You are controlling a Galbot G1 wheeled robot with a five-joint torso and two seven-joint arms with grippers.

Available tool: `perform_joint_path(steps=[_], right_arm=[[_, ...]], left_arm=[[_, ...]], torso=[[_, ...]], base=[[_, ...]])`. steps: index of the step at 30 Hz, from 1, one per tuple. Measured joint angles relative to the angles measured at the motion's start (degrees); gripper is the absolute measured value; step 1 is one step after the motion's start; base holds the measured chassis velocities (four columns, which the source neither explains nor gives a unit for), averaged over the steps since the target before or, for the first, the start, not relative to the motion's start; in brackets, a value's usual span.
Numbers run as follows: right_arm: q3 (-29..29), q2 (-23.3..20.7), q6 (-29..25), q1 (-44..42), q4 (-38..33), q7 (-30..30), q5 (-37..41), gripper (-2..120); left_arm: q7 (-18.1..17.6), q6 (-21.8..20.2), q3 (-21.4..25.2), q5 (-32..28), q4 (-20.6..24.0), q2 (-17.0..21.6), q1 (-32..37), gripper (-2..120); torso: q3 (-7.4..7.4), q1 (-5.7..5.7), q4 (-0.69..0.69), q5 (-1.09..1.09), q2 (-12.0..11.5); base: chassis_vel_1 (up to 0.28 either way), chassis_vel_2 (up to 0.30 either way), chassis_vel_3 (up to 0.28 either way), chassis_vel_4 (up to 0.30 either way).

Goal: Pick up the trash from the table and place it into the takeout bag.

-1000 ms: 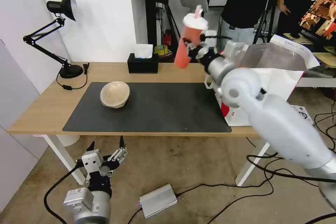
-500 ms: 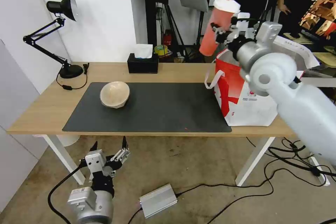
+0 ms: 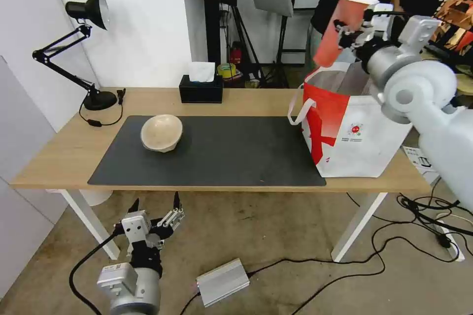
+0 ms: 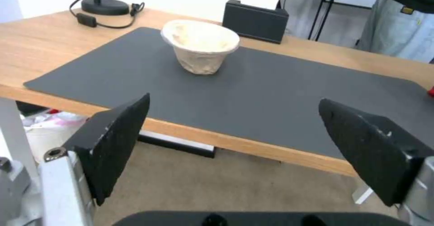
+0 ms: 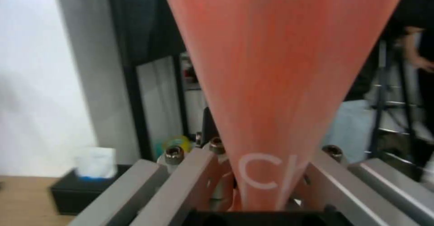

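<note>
Above takeout bag (image 3: 354,133), right gripper (image 3: 349,34) holds drink cup (image 3: 342,22) tilted, lid up.

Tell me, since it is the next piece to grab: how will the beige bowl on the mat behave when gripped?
The beige bowl looks thin-walled and crumpled, so it will probably flex under a squeeze. It seems light and may slide on the mat if nudged. It stands on a narrow base under a wide rim, so a push at the rim could tip it.
</note>
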State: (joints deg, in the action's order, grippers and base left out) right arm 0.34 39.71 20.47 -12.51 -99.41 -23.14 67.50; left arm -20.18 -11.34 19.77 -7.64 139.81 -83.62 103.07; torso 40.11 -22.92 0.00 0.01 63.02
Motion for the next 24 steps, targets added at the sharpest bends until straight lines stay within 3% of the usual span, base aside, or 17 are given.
perform_joint_path(steps=[13,24], right_arm=[[0.78,-2.15,2.39,-2.88,6.13,0.42,-5.59,4],[0.36,-3.28,14.07,-2.15,7.75,1.29,-5.49,4]], left_arm=[[0.00,-0.01,-0.12,-0.04,-0.20,0.39,-0.11,100],[-0.03,-0.13,0.03,0.26,-0.31,0.55,-0.14,100]], torso=[[0.00,0.00,0.00,0.00,0.00],[0.00,0.00,0.01,0.00,0.00]], base=[[0.000,0.000,0.000,0.000],[0.000,0.000,0.000,0.000]])
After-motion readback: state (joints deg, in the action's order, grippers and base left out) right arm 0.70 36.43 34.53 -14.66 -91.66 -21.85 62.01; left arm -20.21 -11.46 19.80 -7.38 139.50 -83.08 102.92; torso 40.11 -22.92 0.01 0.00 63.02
